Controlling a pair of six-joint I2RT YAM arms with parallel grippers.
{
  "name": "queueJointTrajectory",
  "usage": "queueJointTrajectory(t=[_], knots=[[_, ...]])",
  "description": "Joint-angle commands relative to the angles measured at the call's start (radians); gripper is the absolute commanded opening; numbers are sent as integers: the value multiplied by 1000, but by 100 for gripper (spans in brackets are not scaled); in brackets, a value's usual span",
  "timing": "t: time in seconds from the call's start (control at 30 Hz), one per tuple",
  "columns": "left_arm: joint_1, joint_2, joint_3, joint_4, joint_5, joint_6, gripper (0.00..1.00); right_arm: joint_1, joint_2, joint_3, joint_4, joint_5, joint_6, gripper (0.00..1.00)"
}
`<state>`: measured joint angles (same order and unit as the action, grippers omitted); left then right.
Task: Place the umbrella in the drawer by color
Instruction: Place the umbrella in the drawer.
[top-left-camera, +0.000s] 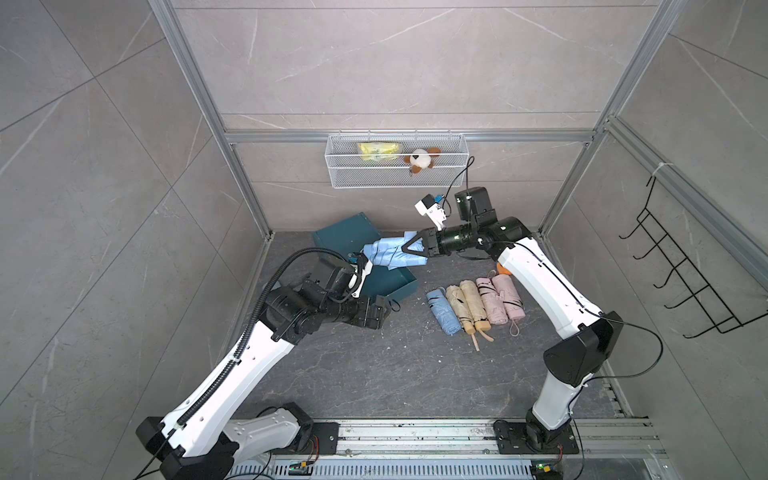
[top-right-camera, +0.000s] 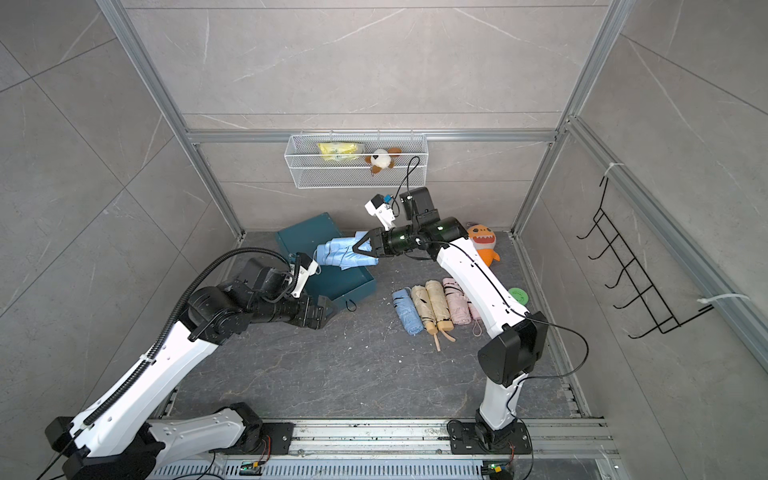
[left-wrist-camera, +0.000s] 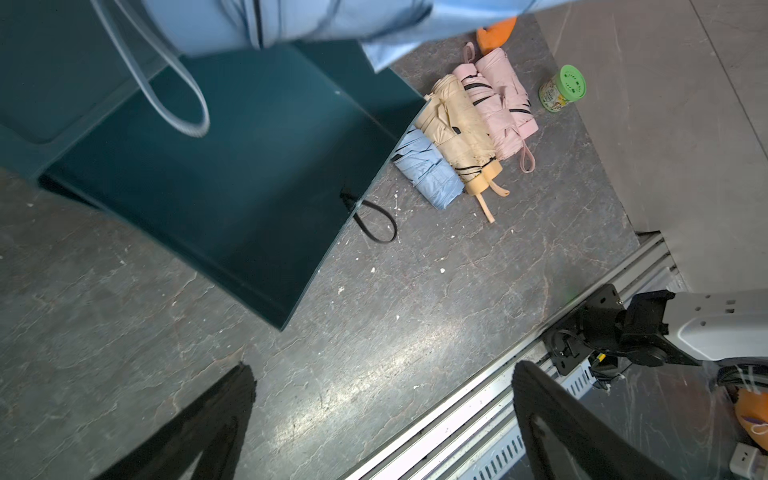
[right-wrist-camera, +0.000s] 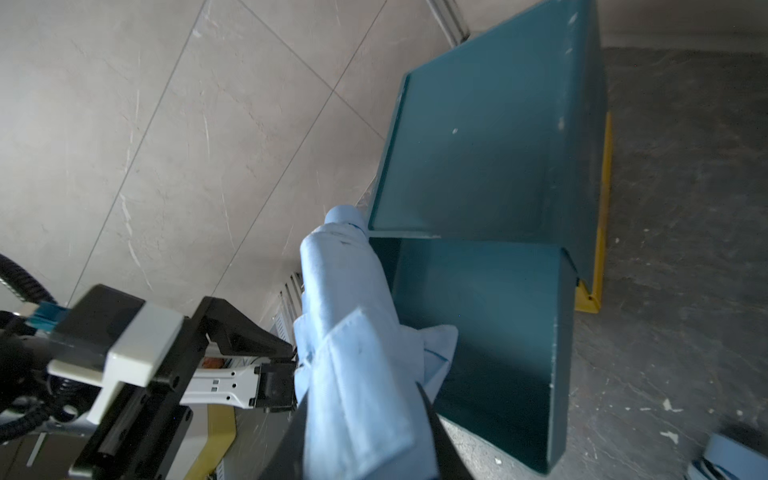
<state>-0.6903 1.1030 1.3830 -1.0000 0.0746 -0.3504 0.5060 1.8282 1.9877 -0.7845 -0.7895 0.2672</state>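
My right gripper (top-left-camera: 406, 247) (top-right-camera: 358, 247) (right-wrist-camera: 363, 395) is shut on a folded light blue umbrella (top-left-camera: 384, 254) (top-right-camera: 338, 254) (right-wrist-camera: 345, 291), held level above the open teal drawer (top-left-camera: 395, 286) (top-right-camera: 351, 286) (right-wrist-camera: 478, 324) (left-wrist-camera: 208, 187). The umbrella's wrist strap (left-wrist-camera: 174, 95) dangles over the drawer. My left gripper (top-left-camera: 384, 309) (top-right-camera: 328, 309) (left-wrist-camera: 384, 368) stands open and empty just in front of the drawer, beside its black pull loop (left-wrist-camera: 374, 222). On the floor to the right lie another blue umbrella (top-left-camera: 444, 311), beige umbrellas (top-left-camera: 463, 305) and pink umbrellas (top-left-camera: 498, 299).
A yellow edge (right-wrist-camera: 602, 208) shows under the teal cabinet. An orange plush toy (top-right-camera: 482, 245) and a green-lidded jar (left-wrist-camera: 563, 89) sit at the right. A wire basket (top-left-camera: 395, 176) hangs on the back wall, a black hook rack (top-left-camera: 681, 274) on the right wall.
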Motion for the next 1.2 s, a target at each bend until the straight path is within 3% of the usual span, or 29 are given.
queueJointTrajectory(t=[0.0,0.17,0.53,0.83,1.17], knots=[[15,-74,3,-38,-41,24,100,42,33,72,-83,-28,-101,23],[39,-101,-21,-53,-67,21,100,60,95,140,-168,-18,-158,23],[95,-119,-95,1,-8,16,100,60,201,286,-354,70,-288,22],[128,-127,-131,40,30,15,100,63,384,568,-544,44,-359,22],[135,-109,-151,68,50,12,100,80,408,577,-581,50,-398,23]])
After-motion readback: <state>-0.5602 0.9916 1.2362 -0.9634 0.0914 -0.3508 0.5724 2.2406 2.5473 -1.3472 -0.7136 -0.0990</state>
